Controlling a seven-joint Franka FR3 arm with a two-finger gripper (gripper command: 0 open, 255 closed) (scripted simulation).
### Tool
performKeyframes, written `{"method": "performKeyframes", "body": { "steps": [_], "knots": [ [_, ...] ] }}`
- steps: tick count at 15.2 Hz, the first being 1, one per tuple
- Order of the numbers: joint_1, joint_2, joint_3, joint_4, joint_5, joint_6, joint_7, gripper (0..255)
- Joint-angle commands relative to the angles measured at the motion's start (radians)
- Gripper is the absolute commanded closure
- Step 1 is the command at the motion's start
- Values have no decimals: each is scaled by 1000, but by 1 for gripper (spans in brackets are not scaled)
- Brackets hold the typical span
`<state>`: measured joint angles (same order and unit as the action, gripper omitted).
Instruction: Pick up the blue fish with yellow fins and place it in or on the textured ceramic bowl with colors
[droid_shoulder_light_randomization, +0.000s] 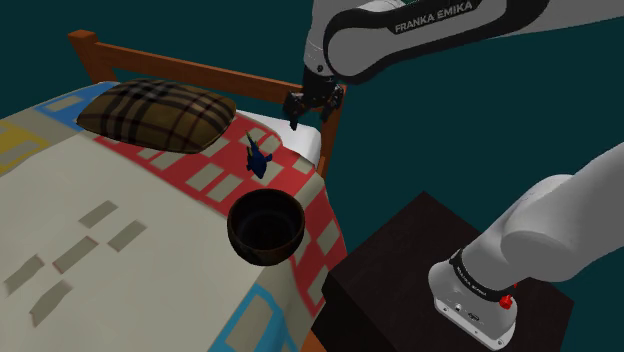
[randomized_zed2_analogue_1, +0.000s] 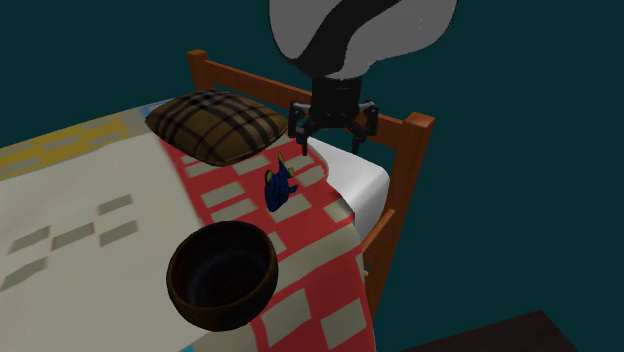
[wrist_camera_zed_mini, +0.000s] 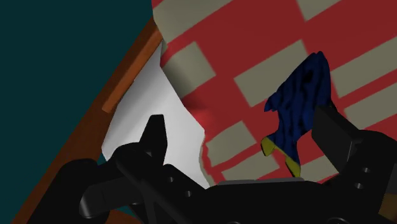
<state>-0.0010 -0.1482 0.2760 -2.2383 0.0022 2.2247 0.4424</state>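
Fingers (wrist_camera_zed_mini: 154, 137): spread wide, nothing between them, nothing gripped. They hang over the head corner of the bed, above the white sheet (droid_shoulder_light_randomization: 303, 148) and near the corner post (randomized_zed2_analogue_1: 418, 135).

Fish (droid_shoulder_light_randomization: 259, 158): blue with yellow fins, standing on edge on the red-and-beige quilt (droid_shoulder_light_randomization: 200, 185), clear of the fingers.
- Shoulder view: it lies at 7–8 o'clock from the fingers and lower down.
- Second exterior view: the bearing agrees, 7–8 o'clock.
- Wrist view: the fish (wrist_camera_zed_mini: 302, 105) sits off centre, partly overlapped by one finger, and the gap between the fingers looks mostly onto sheet and quilt. Its long axis runs roughly square to the line joining the fingers, with the yellow fins at the end nearer the hand.

Judgement: shift sideways toward the fish before you descend, so the body comes to mid-gap. The wrist angle looks about right for pinching the thin flanks, so little turning should be needed.

Surroundings:
- The bowl (droid_shoulder_light_randomization: 262, 252) is dark brown and upright, at 6 o'clock from the fish in the shoulder view. It is near but not touching.
- The plaid pillow (droid_shoulder_light_randomization: 157, 113) is at 10 o'clock, well apart.
- The headboard (droid_shoulder_light_randomization: 200, 72) runs behind.

Nothing stands between fish and bowl. The post is the nearest hard thing to the fingers, and your shift toward the fish should carry you away from it.
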Motion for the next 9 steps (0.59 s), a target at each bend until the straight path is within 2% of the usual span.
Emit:
{"method": "performKeyframes", "body": {
  "steps": [1, 5, 9],
  "knots": [
    [0, 77, 18, 44, -40, 36, 51, 0],
    [13, 236, 36, 156, -137, 82, 157, 0],
    [48, 397, 27, 293, -234, 101, 254, 0]
  ]
}}
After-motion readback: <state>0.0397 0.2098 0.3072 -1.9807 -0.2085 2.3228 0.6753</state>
